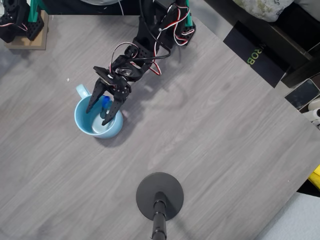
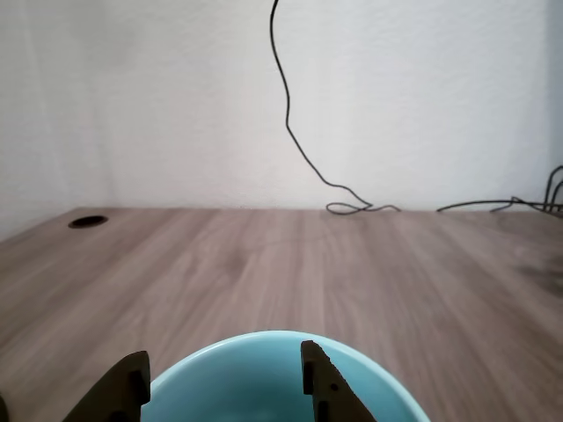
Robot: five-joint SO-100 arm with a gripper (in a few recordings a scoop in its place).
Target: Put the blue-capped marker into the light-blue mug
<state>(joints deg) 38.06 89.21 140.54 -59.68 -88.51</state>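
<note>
The light-blue mug (image 1: pixel 116 129) stands on the grey wood table, left of centre in the overhead view, with its handle (image 1: pixel 82 91) pointing up-left. My black gripper (image 1: pixel 97 117) hangs over the mug's opening, open, with its fingers pointing about level above the inside. The blue-capped marker (image 1: pixel 105 102) shows between the two spread fingers, over the mug's inside, blue cap uppermost; neither finger visibly presses on it. In the wrist view the two fingertips (image 2: pixel 136 369) stand wide apart above the mug's rim (image 2: pixel 264 338), and the marker lies below that view's edge.
A black round stand base (image 1: pixel 160 196) with a pole sits near the table's front middle. A black box (image 1: pixel 255 52) and a phone (image 1: pixel 302 94) lie off the table's right edge. The wrist view has a cable hole (image 2: pixel 88 221) and a thin cable (image 2: pixel 290 114) on the wall.
</note>
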